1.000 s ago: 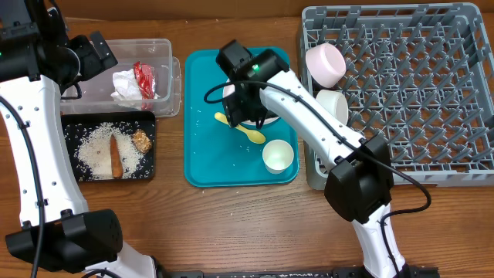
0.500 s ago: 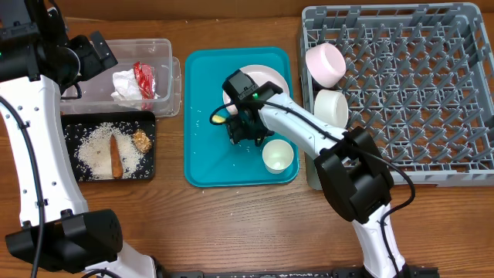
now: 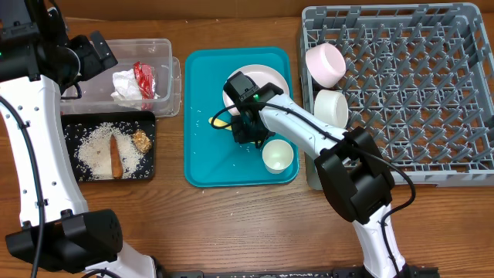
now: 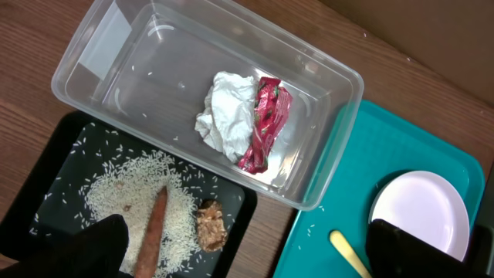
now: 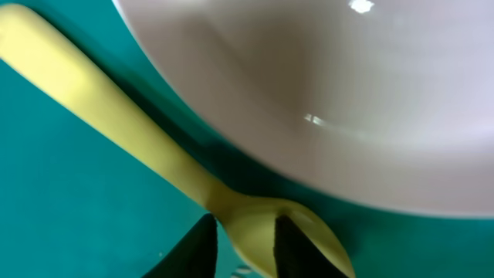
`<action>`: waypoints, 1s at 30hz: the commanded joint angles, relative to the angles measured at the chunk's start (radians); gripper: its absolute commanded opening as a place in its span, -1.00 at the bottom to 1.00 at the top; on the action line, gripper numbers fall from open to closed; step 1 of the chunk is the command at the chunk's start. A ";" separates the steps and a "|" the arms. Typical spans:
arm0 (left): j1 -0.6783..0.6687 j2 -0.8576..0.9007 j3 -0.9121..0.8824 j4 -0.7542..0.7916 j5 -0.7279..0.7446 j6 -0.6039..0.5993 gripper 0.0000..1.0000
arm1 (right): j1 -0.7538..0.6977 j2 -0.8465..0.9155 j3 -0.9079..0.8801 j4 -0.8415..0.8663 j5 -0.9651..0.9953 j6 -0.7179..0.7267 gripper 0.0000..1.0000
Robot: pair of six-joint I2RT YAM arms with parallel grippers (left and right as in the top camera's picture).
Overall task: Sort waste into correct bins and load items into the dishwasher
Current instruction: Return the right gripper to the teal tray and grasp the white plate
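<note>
1. Right pincer (image 5: 243, 245): your right arm reaches from its base at the near bench (image 3: 231, 224) edge, up and left over the teal tray (image 3: 201, 154), with the wrist pitched down. Both black fingertips (image 5: 197, 249) straddle the narrow neck of the yellow spoon (image 5: 154, 147), and the pincer is still closing on it. The spoon is smooth, matte plastic and lies flat on the tray, just beside the rim of the white plate (image 5: 309, 93).
2. The small white cup (image 3: 278, 156) stands upright on the tray, near the pincer.
3. The shallow black tray (image 3: 147, 175) sits on the left of the bench. It holds loose white rice (image 3: 96, 147), the orange-brown stick (image 3: 116, 154) and the lumpy brown food piece (image 3: 140, 140).
4. Left pincer (image 4: 247, 232): your left arm is held high over the far left. The fingers are spread wide, released and holding nothing.
5. The clear tub (image 4: 154, 54), of glossy plastic, lies beyond the black tray. It holds the crumpled napkin (image 4: 224, 116), which touches the red wrapper (image 4: 262, 123).
6. The grey rack (image 3: 417, 85), with its pegged grid, is at the far right. The pink bowl (image 3: 326, 63) and the white bowl (image 3: 333, 106) are tilted at its left edge.
</note>
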 commanded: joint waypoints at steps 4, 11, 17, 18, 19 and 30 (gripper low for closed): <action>-0.004 -0.010 0.014 0.001 0.007 0.016 0.99 | 0.026 0.000 -0.027 -0.060 -0.180 0.008 -0.75; -0.007 -0.010 0.014 0.001 0.006 0.016 1.00 | 0.026 -0.020 0.022 -0.150 -0.170 -0.003 -0.91; -0.007 -0.010 0.014 0.001 0.006 0.016 0.99 | 0.022 -0.051 0.092 -0.145 -0.049 -0.003 -0.16; -0.007 -0.010 0.014 0.001 0.006 0.016 1.00 | 0.022 -0.051 0.101 -0.142 -0.024 -0.003 -0.07; -0.007 -0.010 0.014 0.001 0.006 0.016 1.00 | 0.022 -0.051 0.107 -0.140 -0.005 0.002 -0.03; -0.007 -0.010 0.014 0.001 0.006 0.016 1.00 | 0.022 -0.020 0.249 -0.144 0.204 0.026 0.62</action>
